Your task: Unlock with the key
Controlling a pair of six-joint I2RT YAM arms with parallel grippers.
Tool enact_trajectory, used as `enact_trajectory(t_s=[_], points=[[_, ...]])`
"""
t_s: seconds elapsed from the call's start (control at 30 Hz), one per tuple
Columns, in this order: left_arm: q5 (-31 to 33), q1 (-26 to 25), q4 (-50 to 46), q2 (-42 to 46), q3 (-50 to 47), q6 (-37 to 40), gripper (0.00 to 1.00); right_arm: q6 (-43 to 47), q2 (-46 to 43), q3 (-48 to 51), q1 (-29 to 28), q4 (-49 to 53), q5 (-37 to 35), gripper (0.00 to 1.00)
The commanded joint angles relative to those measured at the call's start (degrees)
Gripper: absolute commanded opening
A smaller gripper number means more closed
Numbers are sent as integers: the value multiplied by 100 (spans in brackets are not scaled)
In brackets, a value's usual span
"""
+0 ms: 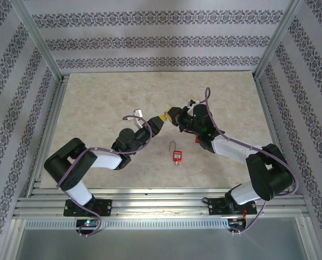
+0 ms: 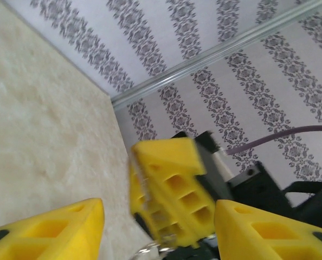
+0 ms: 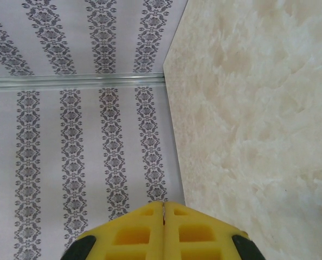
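Padlock flat on table, lower centre, just below both grippers. Long axis up-down frame, shackle toward top. Left gripper spread, flanking right gripper, whose fingers are pressed together. Ring glints beneath them; key unclear. Roughly equal reach.

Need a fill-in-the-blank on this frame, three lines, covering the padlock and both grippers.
1. The padlock lying on the table has a body coloured ___.
2. The left gripper has its jaws ___, around the other arm's yellow fingers.
3. The right gripper has its jaws ___, with what looks like a thin metal key pinched between them.
Missing words: red; open; shut.
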State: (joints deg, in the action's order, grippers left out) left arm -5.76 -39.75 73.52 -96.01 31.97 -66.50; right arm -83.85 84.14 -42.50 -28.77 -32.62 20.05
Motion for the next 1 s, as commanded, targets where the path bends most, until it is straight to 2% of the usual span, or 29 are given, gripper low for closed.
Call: enact_trajectory(t_s=[0.0, 0.17, 0.3, 0.7, 0.97], points=[[-92, -66, 824, -256, 180, -819, 53, 193, -167, -164, -93, 28, -142, 0], [-23, -77, 816, -306, 281, -909, 52, 232, -202, -149, -111, 81, -166, 0], [21, -84, 828, -422, 313, -1029, 47, 222, -180, -161, -136, 63, -177, 0], [-79, -113, 831, -533, 408, -1146, 23, 250, -156, -186, -150, 148, -251, 0], [-57, -116, 831, -445, 230, -1184, 20, 317, -197, -223, -133, 300, -335, 0]])
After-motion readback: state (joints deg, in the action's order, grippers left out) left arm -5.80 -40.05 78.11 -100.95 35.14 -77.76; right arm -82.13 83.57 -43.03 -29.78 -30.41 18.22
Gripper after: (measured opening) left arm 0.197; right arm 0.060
